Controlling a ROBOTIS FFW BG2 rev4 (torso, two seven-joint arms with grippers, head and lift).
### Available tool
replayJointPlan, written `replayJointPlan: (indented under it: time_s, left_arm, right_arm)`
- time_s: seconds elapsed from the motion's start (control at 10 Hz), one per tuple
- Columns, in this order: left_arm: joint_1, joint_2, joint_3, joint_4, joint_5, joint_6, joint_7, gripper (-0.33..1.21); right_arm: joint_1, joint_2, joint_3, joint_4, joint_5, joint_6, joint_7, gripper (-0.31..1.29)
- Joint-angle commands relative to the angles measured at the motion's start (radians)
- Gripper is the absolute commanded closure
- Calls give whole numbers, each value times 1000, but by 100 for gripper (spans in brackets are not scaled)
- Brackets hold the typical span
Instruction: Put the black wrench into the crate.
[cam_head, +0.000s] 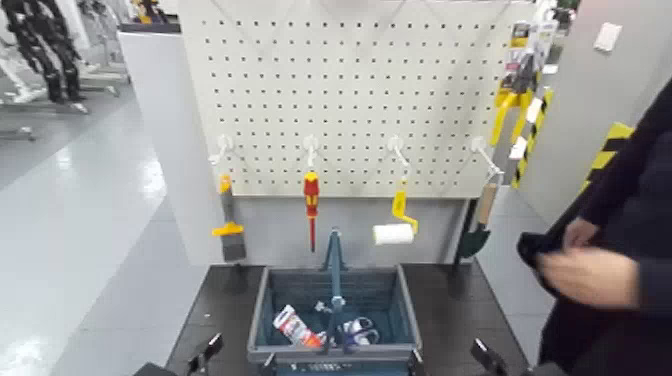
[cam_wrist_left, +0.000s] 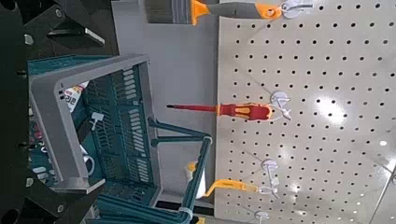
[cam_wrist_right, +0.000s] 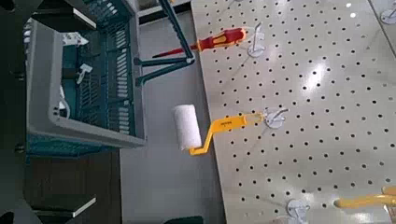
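Head view: frontal, angled down onto the crate (cam_head: 333, 318) from close above, pegboard (cam_head: 350, 95) behind it. Wrist views: rolled sideways, apparently low beside the crate, facing the pegboard. Shared: crate, pegboard, red screwdriver (cam_head: 311, 207).

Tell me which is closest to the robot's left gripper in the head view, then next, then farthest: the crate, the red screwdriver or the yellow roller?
From the left gripper:
1. crate, just beside it, low down.
2. red screwdriver, hanging behind, in the middle.
3. yellow roller, hanging farther right.
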Motion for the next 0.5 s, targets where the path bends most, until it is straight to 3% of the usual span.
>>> replayJointPlan:
  time_s: [0.1, 0.5]
  left_arm:
    - [8, -5, 6, -2, -3, 0, 0, 24]
    - [9, -5, 6, -4, -6, 0, 0, 24]
  right_arm:
    - [37, 1, 14, 3, 16, -37, -21, 3]
    - [39, -1, 20, 3, 18, -30, -24, 7]
